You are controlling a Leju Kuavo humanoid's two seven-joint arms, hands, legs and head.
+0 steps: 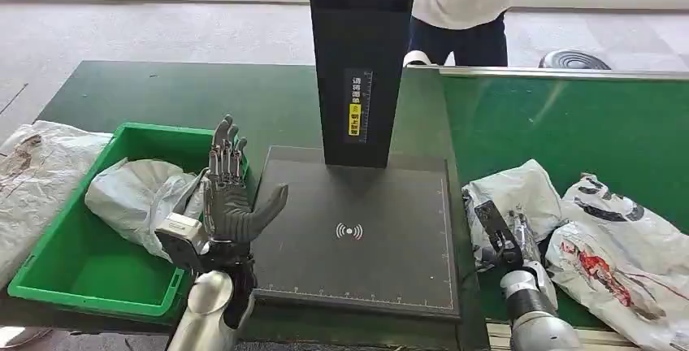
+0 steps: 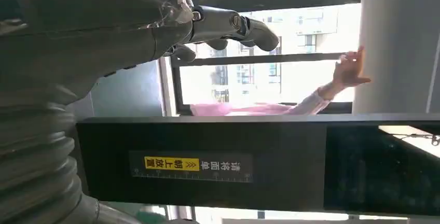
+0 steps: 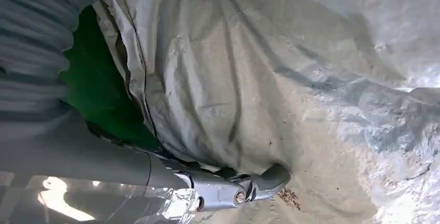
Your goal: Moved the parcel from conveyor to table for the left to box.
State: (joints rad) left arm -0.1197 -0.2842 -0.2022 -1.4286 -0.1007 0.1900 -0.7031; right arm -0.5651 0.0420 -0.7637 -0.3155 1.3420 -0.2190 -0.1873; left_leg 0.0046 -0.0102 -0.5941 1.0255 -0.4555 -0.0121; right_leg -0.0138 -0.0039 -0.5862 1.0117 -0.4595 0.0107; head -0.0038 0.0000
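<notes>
Two broad green surfaces take up most of the head view — the table (image 1: 162,95) on the left and the conveyor (image 1: 585,123) on the right — with a black scanner stand (image 1: 361,58) and its dark pad (image 1: 357,237) between them. A green bin (image 1: 73,274) on the table holds a crumpled grey bag (image 1: 134,192), beside which the left hand (image 1: 227,201) is raised, fingers spread, holding nothing. On the conveyor the right hand (image 1: 504,233) presses against the grey parcel (image 1: 520,188) — its fingers are open, not closed on it — beside a white printed parcel (image 1: 617,253).
</notes>
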